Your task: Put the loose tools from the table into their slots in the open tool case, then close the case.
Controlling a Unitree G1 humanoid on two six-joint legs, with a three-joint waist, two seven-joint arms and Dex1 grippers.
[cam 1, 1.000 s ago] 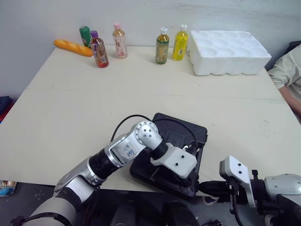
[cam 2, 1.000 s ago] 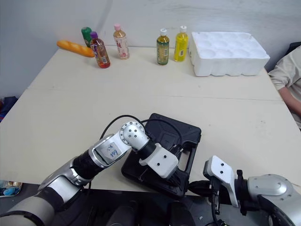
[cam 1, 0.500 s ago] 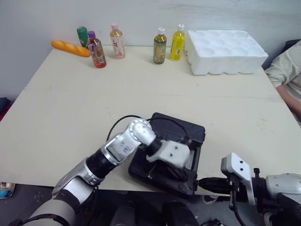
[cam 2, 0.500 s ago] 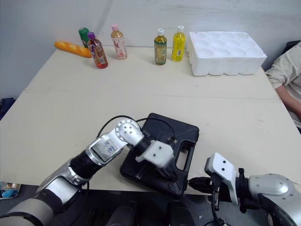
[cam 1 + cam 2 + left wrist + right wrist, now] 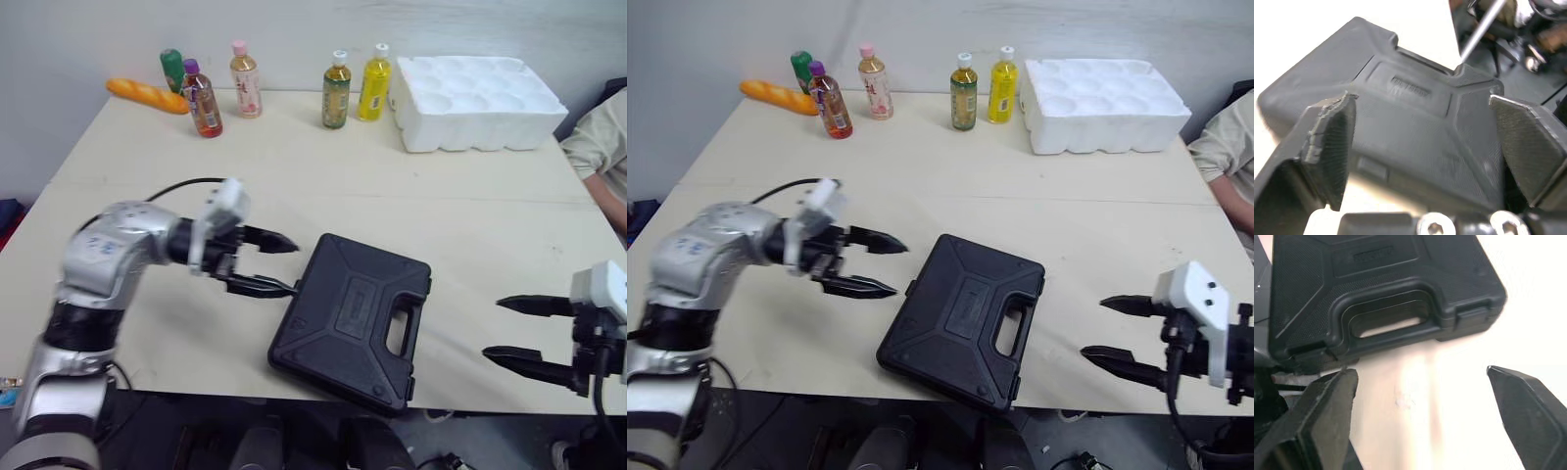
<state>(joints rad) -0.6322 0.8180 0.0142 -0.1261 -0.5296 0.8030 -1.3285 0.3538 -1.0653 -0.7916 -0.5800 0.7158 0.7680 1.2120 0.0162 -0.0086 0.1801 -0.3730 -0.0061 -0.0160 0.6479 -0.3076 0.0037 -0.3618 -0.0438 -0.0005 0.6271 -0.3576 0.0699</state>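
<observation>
Left arm has swung off the lid of the tool case [image 5: 353, 318] and out to the robot's left; half a second back its wrist lay across the case. Right arm has lifted from below the front edge to beside the case.

Nearest: right pincer [image 5: 493, 328], released, both black fingers spread wide, tips pointing toward the case. It hangs just right of the case, at the front edge of the worktop [image 5: 147, 166], apart from it.

Tool case: black, lid shut, lying flat and skewed on the worktop, its near corner at the front edge. Handle [image 5: 400, 333] faces the right pincer. In the right wrist view the handle cutout and a latch [image 5: 1471, 313] show between the spread fingers.

Left pincer [image 5: 292, 267]: released, fingers spread, holding nothing, tips just left of the case's far-left side, not touching it.

Far edge, robot's left to right: baguette [image 5: 147, 96], green bottle [image 5: 173, 70], purple-capped red bottle [image 5: 203, 100], pink-capped bottle [image 5: 245, 80], green-labelled tea bottle [image 5: 336, 90], yellow bottle [image 5: 372, 83], white foam tray [image 5: 475, 103]. Person's sleeve [image 5: 600, 137] at the far right.
</observation>
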